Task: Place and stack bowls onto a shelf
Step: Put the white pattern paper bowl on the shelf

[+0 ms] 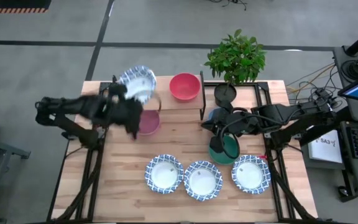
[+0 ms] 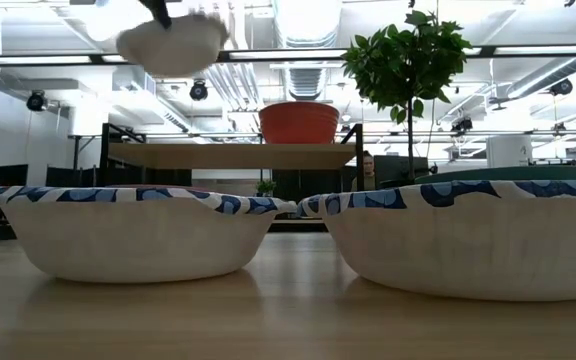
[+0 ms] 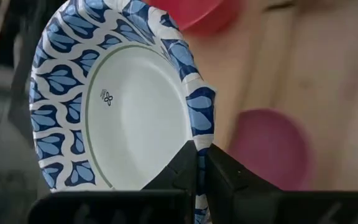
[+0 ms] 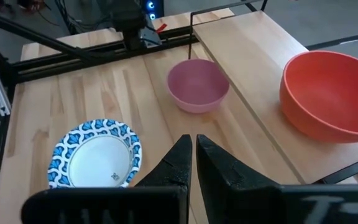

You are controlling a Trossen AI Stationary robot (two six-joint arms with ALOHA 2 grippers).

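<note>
The left gripper (image 3: 197,163) is clamped on the rim of a white paper bowl with a blue leaf-patterned rim (image 1: 137,83), carrying it raised above the far left part of the small light-wood shelf on thin black legs (image 1: 173,104); in the low view the same bowl hangs high over the shelf board. It looks like a thin, light, slightly flexible disposable bowl, so a pinch at the rim, with one finger inside and one outside, seems the right hold, though the wall may buckle if squeezed hard, and it could flutter or tip when let go. The plain red bowl (image 1: 184,86) already sits on the shelf, while the plain pink bowl (image 1: 148,122) rests on the tabletop just beside the shelf's near edge. Three more blue-rimmed white bowls (image 1: 200,178) lie in a row along the near side. The right gripper (image 4: 194,155), fingers drawn together on nothing, hovers near a green bowl (image 1: 225,149); a blue one may lie under the arm, but that is hard to tell.
</note>
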